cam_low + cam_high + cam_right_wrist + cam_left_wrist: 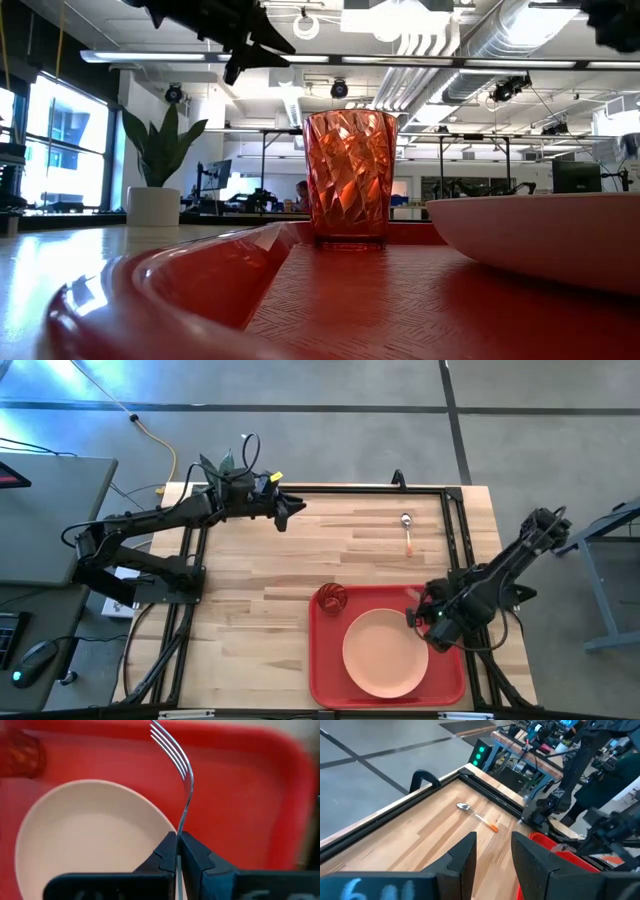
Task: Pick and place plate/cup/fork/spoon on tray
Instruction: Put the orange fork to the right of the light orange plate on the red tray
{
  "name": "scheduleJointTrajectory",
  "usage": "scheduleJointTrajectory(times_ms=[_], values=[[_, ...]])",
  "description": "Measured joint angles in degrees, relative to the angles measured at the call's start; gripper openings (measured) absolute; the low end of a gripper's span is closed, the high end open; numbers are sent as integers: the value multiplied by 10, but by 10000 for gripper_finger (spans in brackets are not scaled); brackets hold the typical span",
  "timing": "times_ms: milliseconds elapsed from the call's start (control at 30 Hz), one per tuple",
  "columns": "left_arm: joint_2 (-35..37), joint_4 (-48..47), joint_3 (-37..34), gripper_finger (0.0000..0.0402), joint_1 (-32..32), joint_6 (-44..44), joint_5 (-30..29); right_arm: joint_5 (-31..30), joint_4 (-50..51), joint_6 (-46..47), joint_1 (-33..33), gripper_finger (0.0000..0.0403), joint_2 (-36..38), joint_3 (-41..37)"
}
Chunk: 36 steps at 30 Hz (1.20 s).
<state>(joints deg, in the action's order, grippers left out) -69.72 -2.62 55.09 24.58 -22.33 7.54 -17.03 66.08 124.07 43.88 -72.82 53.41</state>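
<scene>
Right tool (177,851) is clamped on the fork (179,770), tines pointing away from me, over the tray (240,790) near the plate (90,835) rim. From above, my right tool (432,618) sits at the tray's (325,670) right edge, just beside the plate (385,652). Cup (332,597) stands upright in the tray's far-left corner. Spoon (407,532) is on the counter (260,580) w/ bowl toward the far edge, well apart from the tray, not yet placed.

Left tool (492,851) hangs w/ fingers apart above the far-left part of the counter, looking toward the spoon (476,814); left tool (285,510) is nowhere near touching it.

Risks as I judge them:
- Grip on the fork looks thin, pinched at the narrow shank only. It could pivot or slip when I tilt.
- I'm still well above the tray. Letting go too high means bounce, maybe onto the plate or over the low rim.
- Fork is right at the plate edge; lowering here could land it half on the rim, tilted.
- I'm close to the tray's right side, so a nudge could shift the tray.
- If the left arm goes for the spoon while I'm here, both arms crowd the right half of the counter.
</scene>
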Motion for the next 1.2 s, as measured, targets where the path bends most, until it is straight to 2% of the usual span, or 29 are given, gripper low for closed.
scheduleJointTrajectory(times_ms=[167, 300, 433, 633, 833, 1200], values=[[0, -13, 0, 113, 0, 0, 0, 2, -84, 5, 9, 0, 0, -68], [0, -21, 0, 113, 0, 0, 0, 8, -51, 5, 9, 0, 0, -79], [0, -23, 0, 113, 0, -8, 0, 54, -21, 5, 11, 0, 0, -79], [0, -24, 0, 113, -1, -16, -6, 77, -62, 15, 48, 0, -4, -78], [0, -24, 0, 113, -16, -11, -54, 100, -16, 23, 66, 0, -61, -78], [0, -23, 0, 113, -25, -16, -82, 96, -58, 29, 101, 0, -156, -78]])
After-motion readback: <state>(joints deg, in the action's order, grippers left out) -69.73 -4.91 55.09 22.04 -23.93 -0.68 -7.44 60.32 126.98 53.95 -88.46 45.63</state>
